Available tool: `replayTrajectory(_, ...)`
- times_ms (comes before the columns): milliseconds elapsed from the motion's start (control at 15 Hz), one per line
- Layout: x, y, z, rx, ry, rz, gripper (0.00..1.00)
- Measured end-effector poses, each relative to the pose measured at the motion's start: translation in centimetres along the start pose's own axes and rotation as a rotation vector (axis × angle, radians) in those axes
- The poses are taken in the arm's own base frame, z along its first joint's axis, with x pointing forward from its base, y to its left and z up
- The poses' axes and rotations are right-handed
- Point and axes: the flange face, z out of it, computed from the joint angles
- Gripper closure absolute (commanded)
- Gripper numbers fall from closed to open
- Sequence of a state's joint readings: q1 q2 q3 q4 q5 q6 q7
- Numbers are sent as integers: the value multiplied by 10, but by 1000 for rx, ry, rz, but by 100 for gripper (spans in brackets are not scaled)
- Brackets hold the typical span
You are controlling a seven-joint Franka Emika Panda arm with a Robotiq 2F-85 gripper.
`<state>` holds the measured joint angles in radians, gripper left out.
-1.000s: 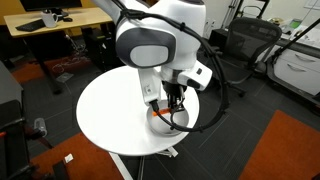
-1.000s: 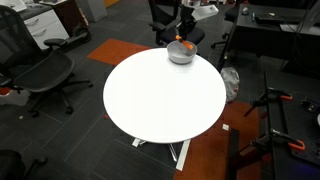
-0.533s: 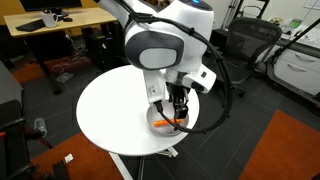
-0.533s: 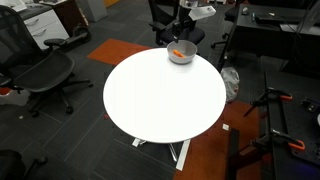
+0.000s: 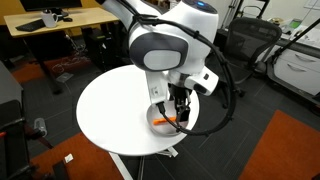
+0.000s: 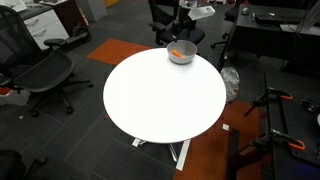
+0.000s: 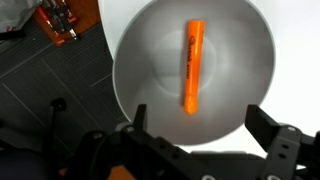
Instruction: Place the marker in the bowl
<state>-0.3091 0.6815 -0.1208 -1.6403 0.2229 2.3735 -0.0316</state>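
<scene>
The orange marker (image 7: pixel 190 65) lies flat inside the light grey bowl (image 7: pixel 250 45), near its middle, in the wrist view. My gripper (image 7: pixel 200 118) hangs just above the bowl, open, with nothing between its fingers. In both exterior views the bowl (image 5: pixel 158 121) (image 6: pixel 186 56) sits near the edge of the round white table (image 5: pixel 110 110) (image 6: pixel 160 95), with an orange streak of marker (image 5: pixel 166 121) (image 6: pixel 178 52) inside it. The gripper (image 5: pixel 178 112) (image 6: pixel 184 32) stands directly over the bowl.
Office chairs (image 6: pixel 45 70) (image 5: pixel 245 40) and desks (image 5: pixel 60 20) ring the table. The table edge and dark carpet lie right beside the bowl. An orange object (image 7: pixel 60 22) lies on the floor beyond the table edge.
The gripper opened and let the marker go; it now lies in the bowl. The arm has stayed at the same height above the bowl.
</scene>
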Motion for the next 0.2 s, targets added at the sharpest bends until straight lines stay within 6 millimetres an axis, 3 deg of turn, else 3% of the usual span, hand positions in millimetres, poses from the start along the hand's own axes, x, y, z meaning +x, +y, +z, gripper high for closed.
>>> replayTrajectory(200, 0, 0, 0, 7, -12, 5, 0)
